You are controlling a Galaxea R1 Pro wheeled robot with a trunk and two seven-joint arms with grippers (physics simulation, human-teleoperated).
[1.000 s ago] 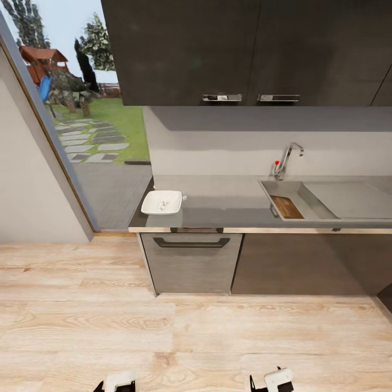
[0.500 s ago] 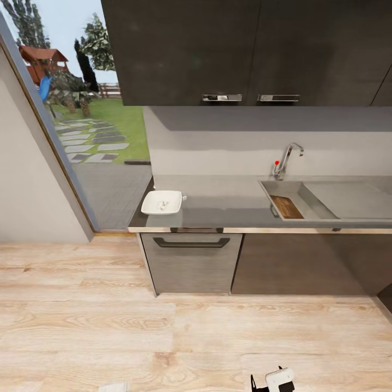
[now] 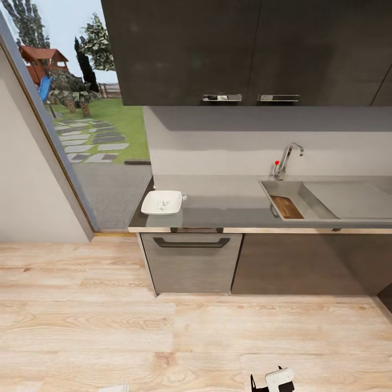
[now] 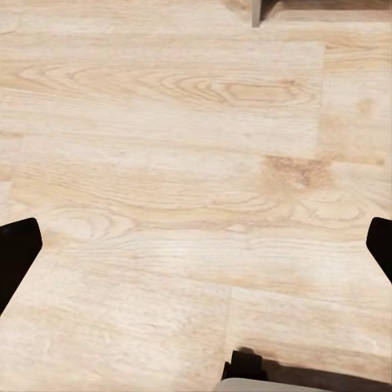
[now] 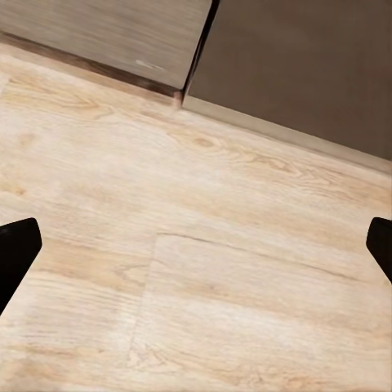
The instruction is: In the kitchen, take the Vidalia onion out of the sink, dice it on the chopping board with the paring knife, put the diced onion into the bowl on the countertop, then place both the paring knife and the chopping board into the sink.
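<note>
Two grippers, both with fingers spread wide and nothing between them: left gripper [image 4: 196,245] and right gripper [image 5: 196,245] each show black fingertips at opposite edges of their wrist views, pointing down at the wood floor [image 3: 163,337]. Head view catches the right gripper [image 3: 275,380] low at the frame's bottom edge and a sliver of the left gripper [image 3: 115,388] at bottom left.

Robot stands back from the counter [image 3: 228,204], well apart from it. Board [image 3: 287,207] lies inside the sink [image 3: 321,200], against its left end, under the faucet [image 3: 287,158]. Knife can't be made out. Bowl [image 3: 162,202] sits on the counter's left end, near the front edge, with small pale bits in it, probably diced onion [image 3: 161,204]; too small to be sure.

Below the counter: a drawer front with a dark handle [image 3: 191,243] left, plain cabinet door right. Dark upper cabinets [image 3: 245,49] above. Window [image 3: 92,120] on the left shows a garden.

Right wrist view shows the cabinet base [image 5: 245,49] meeting the floor.
</note>
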